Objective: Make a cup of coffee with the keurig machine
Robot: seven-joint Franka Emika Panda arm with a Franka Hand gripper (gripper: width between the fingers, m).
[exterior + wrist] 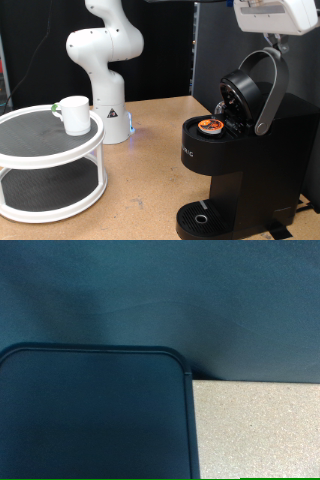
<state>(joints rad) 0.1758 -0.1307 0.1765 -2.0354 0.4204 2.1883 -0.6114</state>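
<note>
In the exterior view, the keurig machine (235,150) stands on the wooden table (140,195) at the right, black, with its lid swung up and back so the grey lid handle (268,90) arches over the open brewing chamber. A small pod with an orange-brown top (209,125) sits in the open holder at the top of the machine's body, and the round drip tray (203,218) at its base has nothing on it. The cup (73,114), white with its handle turned to the left, stands on the upper level of a white two-tier round shelf (50,165) at the left of this view, well apart from the machine. A white robot arm base (105,70) rises behind the shelf. At the top right corner, above the raised lid, part of the gripper (272,18) shows as a white block cut off by the picture edge; its fingers are in sight just below, nearly closed, at the top of the lid handle. In the wrist view, no fingers appear; there is a dark rounded-corner panel (95,415), a dark backdrop (200,300) and a patch of speckled light surface (260,430).
</note>
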